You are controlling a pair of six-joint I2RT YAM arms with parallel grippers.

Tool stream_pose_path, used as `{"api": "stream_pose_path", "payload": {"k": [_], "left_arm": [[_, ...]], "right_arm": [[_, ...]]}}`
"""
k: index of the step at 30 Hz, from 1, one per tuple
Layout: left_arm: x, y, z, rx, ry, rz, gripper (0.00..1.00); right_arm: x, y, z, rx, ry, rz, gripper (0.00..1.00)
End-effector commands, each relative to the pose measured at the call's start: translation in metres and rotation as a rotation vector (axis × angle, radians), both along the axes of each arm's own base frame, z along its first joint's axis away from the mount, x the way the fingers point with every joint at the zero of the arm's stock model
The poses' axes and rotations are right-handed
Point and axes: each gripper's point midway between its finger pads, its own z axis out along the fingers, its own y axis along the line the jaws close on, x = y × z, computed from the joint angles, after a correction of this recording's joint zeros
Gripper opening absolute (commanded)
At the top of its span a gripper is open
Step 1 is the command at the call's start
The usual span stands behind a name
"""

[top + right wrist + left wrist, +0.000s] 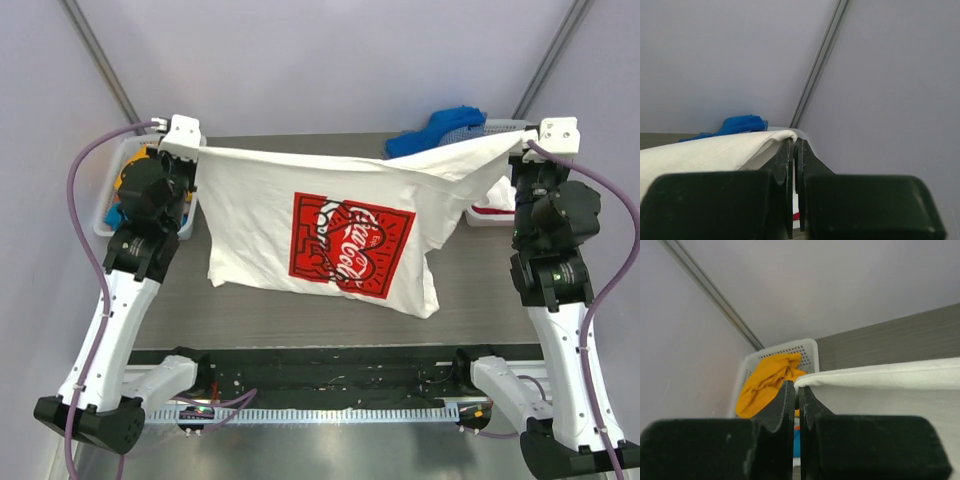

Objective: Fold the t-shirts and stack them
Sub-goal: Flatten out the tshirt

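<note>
Step in hand: spreading white t-shirt (330, 235) ahead of first fold.
Left gripper (188, 146) clenched on shirt's left top corner. Shirt stretched between arms, red logo up, lower part seemingly resting on table (480, 290). Right gripper (524, 142) clenched on right corner, cloth bunched there.
Next move, likely: raise both arms higher and forward, then lay shirt flat, no creases.
Surface: grey wood-grain table. White basket (105, 215) with orange shirt (765, 385) far left, blue shirt (435, 130) back right.
Room: plain lilac walls.
</note>
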Motion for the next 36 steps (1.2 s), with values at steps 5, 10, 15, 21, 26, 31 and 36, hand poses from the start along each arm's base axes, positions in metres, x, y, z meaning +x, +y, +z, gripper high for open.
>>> {"api": "stream_pose_path", "payload": {"k": [5, 10, 15, 21, 26, 31, 36], "left_arm": [[0.011, 0.033, 0.150, -0.098, -0.372, 0.187, 0.00], [0.085, 0.030, 0.180, -0.118, -0.412, 0.230, 0.00], [0.090, 0.033, 0.257, -0.169, -0.600, 0.238, 0.00], [0.059, 0.029, 0.301, -0.180, -0.771, 0.175, 0.00], [0.037, 0.027, 0.300, -0.212, -0.757, 0.134, 0.00], [0.023, 0.027, 0.283, -0.208, -0.694, 0.122, 0.00], [-0.026, 0.033, 0.281, -0.216, -0.687, 0.107, 0.00]], "right_arm": [[0.016, -0.017, 0.094, 0.060, -0.225, -0.106, 0.01], [0.072, -0.012, 0.159, 0.055, -0.364, -0.114, 0.01], [0.098, -0.006, 0.223, 0.070, -0.521, -0.094, 0.01], [0.096, -0.002, 0.263, 0.025, -0.657, -0.089, 0.01], [0.076, -0.004, 0.257, 0.049, -0.663, -0.076, 0.01], [0.066, -0.003, 0.231, 0.076, -0.571, -0.052, 0.01], [0.018, -0.007, 0.227, 0.101, -0.541, -0.039, 0.01]]}}
